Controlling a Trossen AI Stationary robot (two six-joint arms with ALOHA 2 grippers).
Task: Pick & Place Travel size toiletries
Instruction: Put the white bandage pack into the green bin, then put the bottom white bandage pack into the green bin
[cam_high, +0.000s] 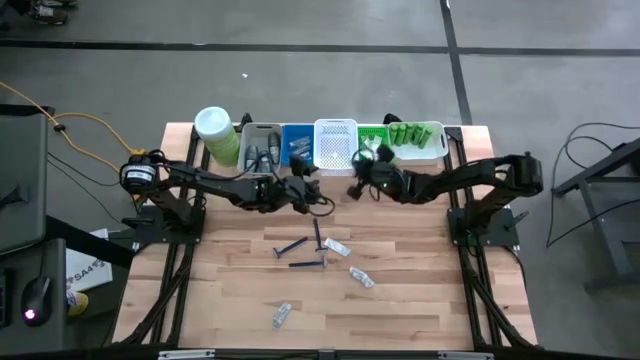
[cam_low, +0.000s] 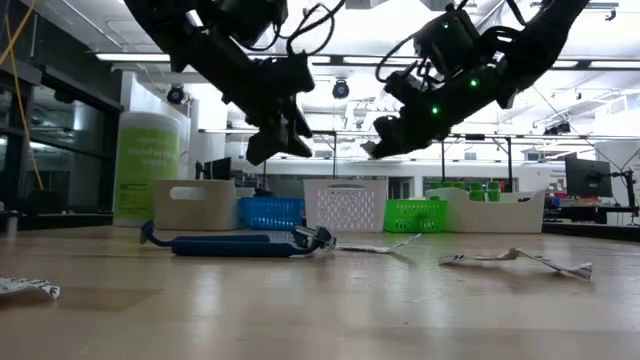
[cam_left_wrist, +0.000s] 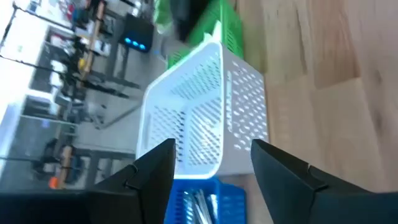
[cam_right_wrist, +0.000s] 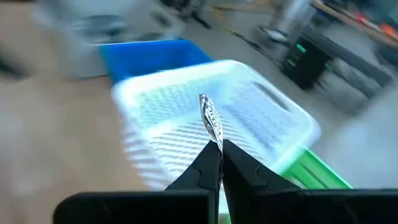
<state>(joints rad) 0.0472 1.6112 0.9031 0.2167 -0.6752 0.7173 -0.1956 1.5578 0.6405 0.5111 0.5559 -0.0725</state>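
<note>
Taking the white basket (cam_high: 335, 143) as the landmark, the toiletries nearest the table's front edge lie well short of it on the bare wood: a clear sachet (cam_high: 282, 316) closest to the front, another sachet (cam_high: 361, 278) further in, then a third (cam_high: 336, 246) beside three thin dark blue sticks (cam_high: 305, 264). In the low view blue sticks lie flat in front of the basket, with crumpled sachets (cam_low: 515, 260) off to both sides. Just short of the basket both arms reach in from the table's sides. The left gripper (cam_left_wrist: 211, 168) hangs above the wood just short of the blue bin (cam_high: 297, 143) next to the basket, its fingers (cam_left_wrist: 155, 171) spread with nothing between them. The right gripper (cam_right_wrist: 221, 152) hovers at the basket's near edge, fingers pressed together and pinching a thin silvery sachet (cam_right_wrist: 211, 121) that stands upright from the tips. Beyond, in line with the basket, sit a grey bin (cam_high: 261, 143), a green bin (cam_high: 373, 140) and a white tray holding small green bottles (cam_high: 412, 135); a pale-green jar (cam_high: 215, 134) ends the row. The right arm covers part of the green bin, and what the grey bin holds is hard to make out.
</note>
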